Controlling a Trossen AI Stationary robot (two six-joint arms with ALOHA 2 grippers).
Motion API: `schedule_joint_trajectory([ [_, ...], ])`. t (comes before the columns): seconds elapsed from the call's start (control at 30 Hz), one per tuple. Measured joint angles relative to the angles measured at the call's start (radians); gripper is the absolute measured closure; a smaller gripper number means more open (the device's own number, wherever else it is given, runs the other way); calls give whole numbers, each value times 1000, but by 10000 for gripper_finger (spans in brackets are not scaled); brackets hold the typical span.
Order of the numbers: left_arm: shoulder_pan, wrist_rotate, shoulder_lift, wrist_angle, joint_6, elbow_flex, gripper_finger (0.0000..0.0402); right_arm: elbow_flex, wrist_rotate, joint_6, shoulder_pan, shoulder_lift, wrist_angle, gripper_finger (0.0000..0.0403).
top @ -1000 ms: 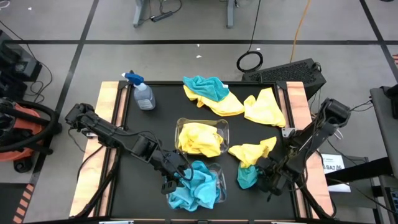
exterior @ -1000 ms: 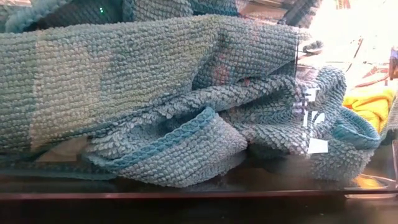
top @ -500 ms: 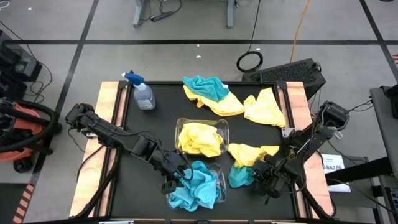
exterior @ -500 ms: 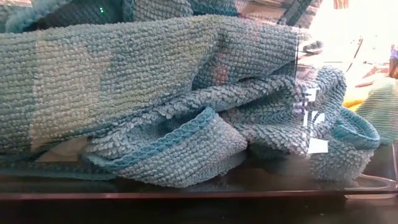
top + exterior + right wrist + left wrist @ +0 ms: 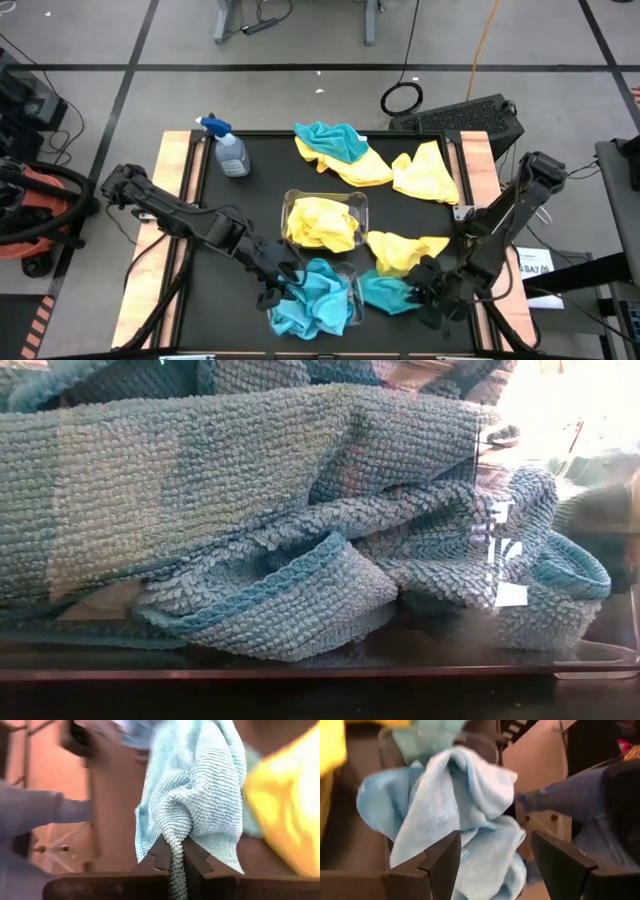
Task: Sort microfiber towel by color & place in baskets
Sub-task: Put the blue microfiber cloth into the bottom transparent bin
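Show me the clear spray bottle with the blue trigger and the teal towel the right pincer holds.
Clear spray bottle with blue trigger (image 5: 231, 156), high view, bottle body.
Teal microfiber towel (image 5: 385, 293), high view, cloth middle.

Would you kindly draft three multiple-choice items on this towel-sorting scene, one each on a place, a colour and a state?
1. Where is the spray bottle?
A. far left corner of the table
B. inside a basket
C. near right corner

2. What colour are the towels in the near basket?
A. yellow
B. teal
C. red

3. What is the right gripper doing?
A. standing open over a basket
B. pinching a yellow towel
C. pinching a teal towel

Answers: 1 A, the high view shows it there; 2 B, teal cloth fills that basket; 3 C, the right wrist view shows teal fabric clamped between its fingers.
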Motion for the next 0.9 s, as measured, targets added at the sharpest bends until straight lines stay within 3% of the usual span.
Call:
schedule_joint_trajectory([
  [0.47,8,-170,-144,192,114,1,155,173,97,-245,-11,-111,-45,402],
  [0.9,22,-314,-148,299,341,1,155,361,122,-459,-116,-114,-43,403],
])
